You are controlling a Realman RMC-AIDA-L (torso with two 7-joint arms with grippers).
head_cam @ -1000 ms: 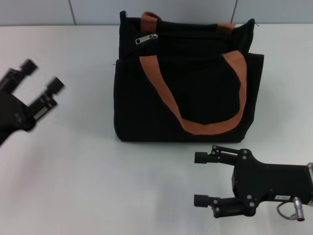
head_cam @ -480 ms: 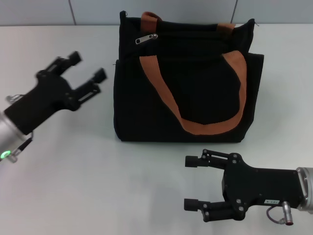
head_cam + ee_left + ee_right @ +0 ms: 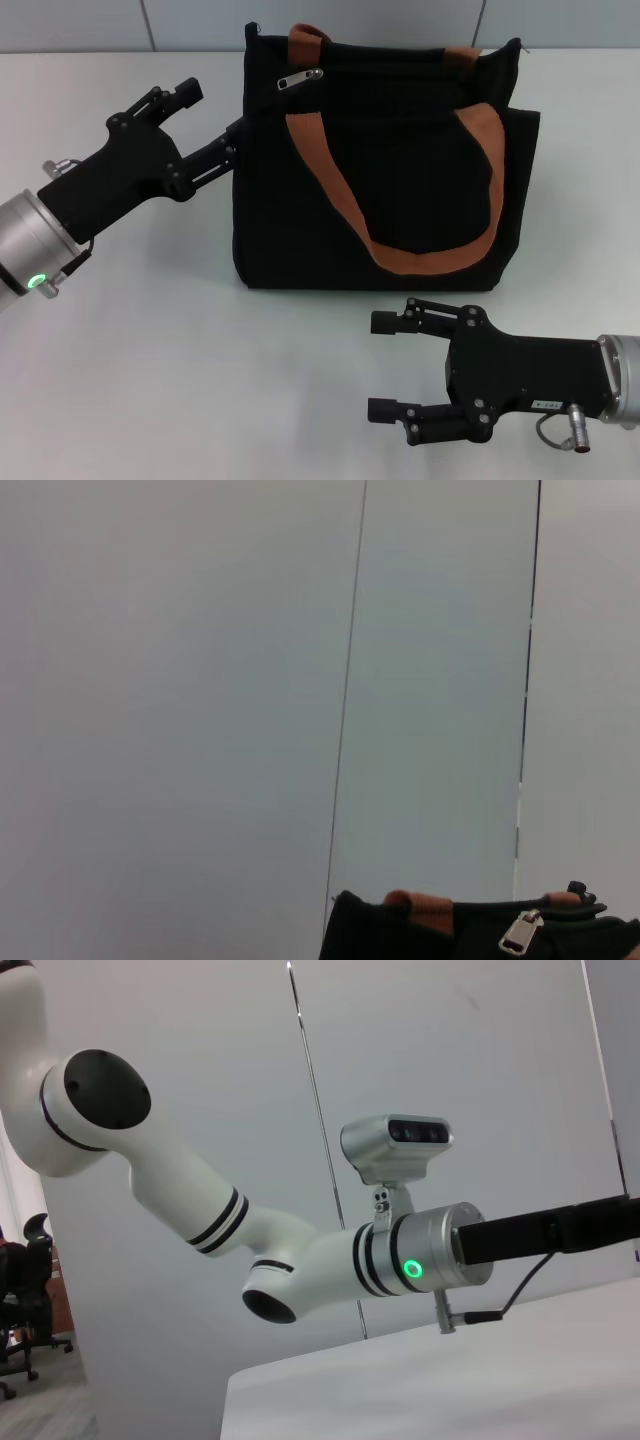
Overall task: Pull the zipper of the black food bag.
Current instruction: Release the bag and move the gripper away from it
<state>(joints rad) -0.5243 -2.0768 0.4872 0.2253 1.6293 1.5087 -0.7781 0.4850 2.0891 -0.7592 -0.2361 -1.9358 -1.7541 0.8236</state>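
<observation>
White and smooth, the desk (image 3: 150,350) carries the boxy black food bag (image 3: 385,170) at its far edge in the head view, brown-orange webbing handles looping down the fabric face. The small silver zipper (image 3: 299,79) lies at the bag's top left corner. The left gripper (image 3: 214,118) reaches in with fingers spread, one fingertip at the bag's left side. The right gripper (image 3: 382,365) lies open near the front edge. Seen from the left wrist, the zipper (image 3: 521,932) glints against the black bag.
</observation>
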